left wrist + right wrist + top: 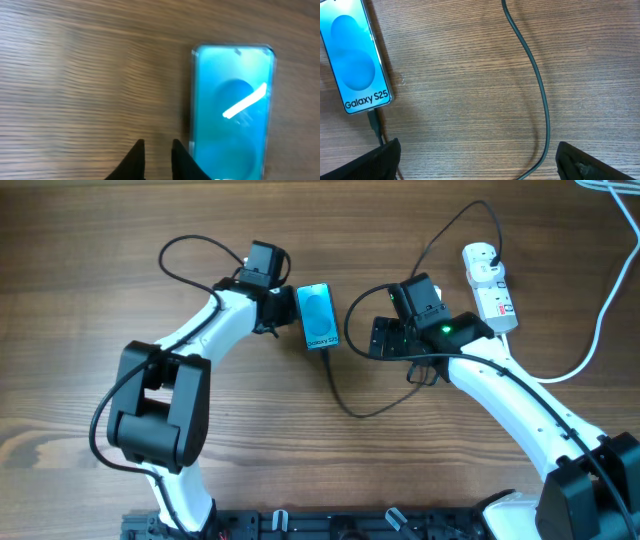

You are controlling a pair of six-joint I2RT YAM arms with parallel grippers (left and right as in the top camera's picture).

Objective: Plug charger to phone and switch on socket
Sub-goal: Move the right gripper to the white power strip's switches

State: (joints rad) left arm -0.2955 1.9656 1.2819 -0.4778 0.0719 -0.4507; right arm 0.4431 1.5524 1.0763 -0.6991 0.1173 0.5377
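Observation:
The phone [318, 317] lies flat mid-table with its teal screen up; it also shows in the left wrist view as the phone [232, 110] and in the right wrist view as the phone [355, 60]. The charger's black cable [345, 402] has its plug tip [372, 120] in the phone's near end, and its white adapter [480, 254] sits in the socket [495, 295]. My left gripper [283, 312] [157, 150] is just beside the phone's left edge, jaws almost together over bare wood. My right gripper [384, 338] [480, 160] is wide open above the cable [540, 90], holding nothing.
A thick white cord [600, 330] runs from the socket off the table's right side. The black cable loops on the wood between the phone and the right arm [520, 395]. The left arm [160, 395] reaches in from the front left.

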